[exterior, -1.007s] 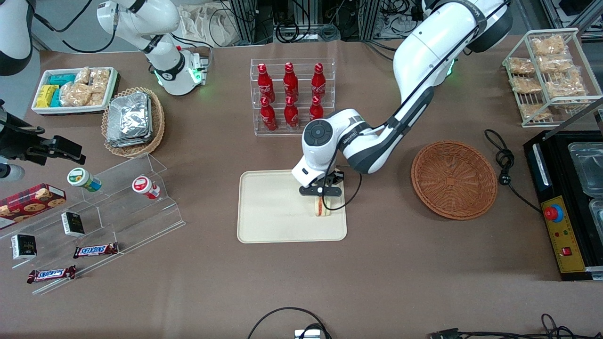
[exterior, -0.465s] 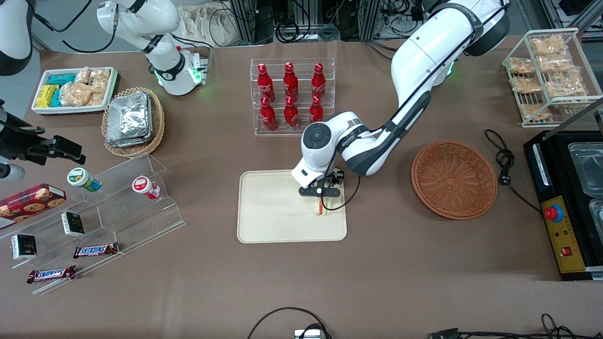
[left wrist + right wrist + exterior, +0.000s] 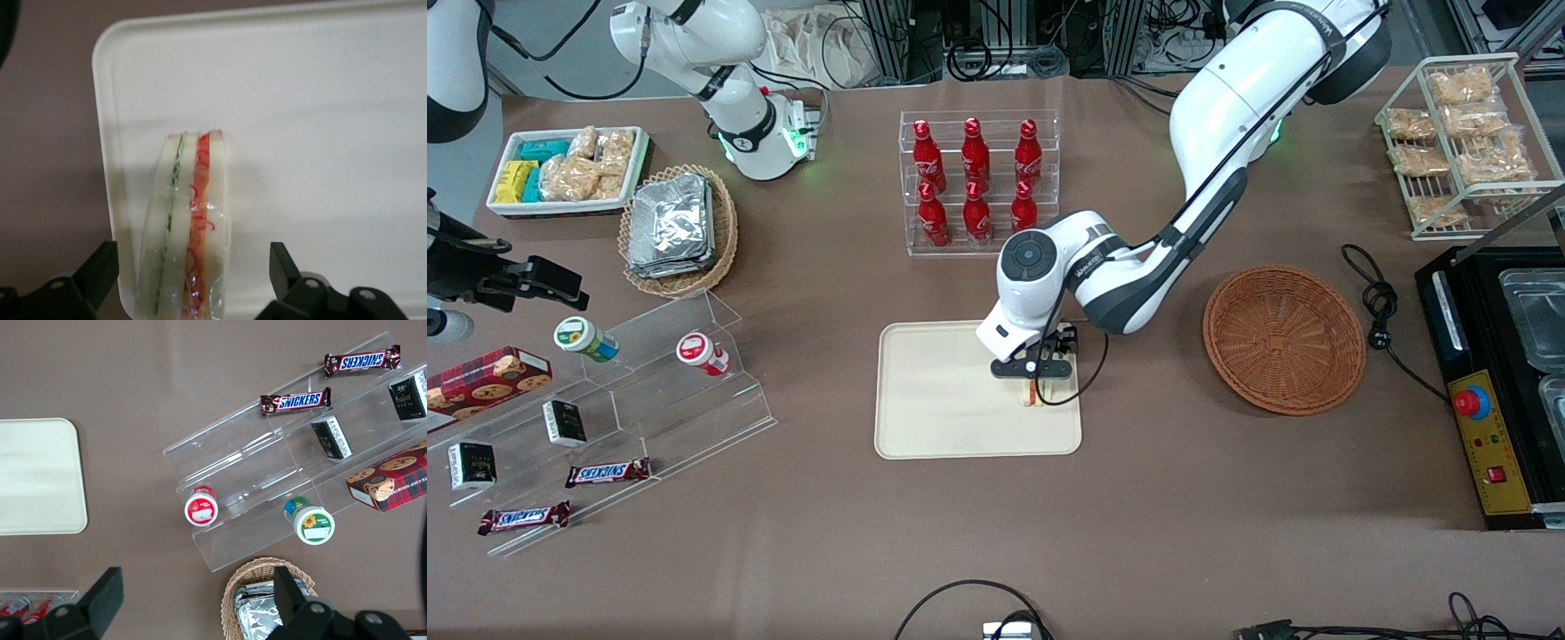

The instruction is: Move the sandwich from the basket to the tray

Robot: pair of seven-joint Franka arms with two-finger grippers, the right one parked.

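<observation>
The sandwich [image 3: 1032, 394] [image 3: 189, 227], a wrapped wedge of white bread with green and orange-red layers, stands on edge on the cream tray [image 3: 943, 409] [image 3: 320, 113], close to the tray edge nearest the basket. My left gripper [image 3: 1034, 380] [image 3: 193, 280] is directly above it and open. Its black fingers [image 3: 100, 270] stand on either side of the sandwich with a gap on both sides. The reddish-brown wicker basket [image 3: 1284, 339] sits empty toward the working arm's end of the table.
A clear rack of red bottles [image 3: 978, 182] stands farther from the front camera than the tray. A stepped acrylic display [image 3: 649, 391] with snacks lies toward the parked arm's end. A black machine [image 3: 1494, 382] and a cable [image 3: 1383, 311] sit past the basket.
The gripper's fingers have spread apart and let go of the sandwich, which stays on the tray. The wrist has risen slightly.
</observation>
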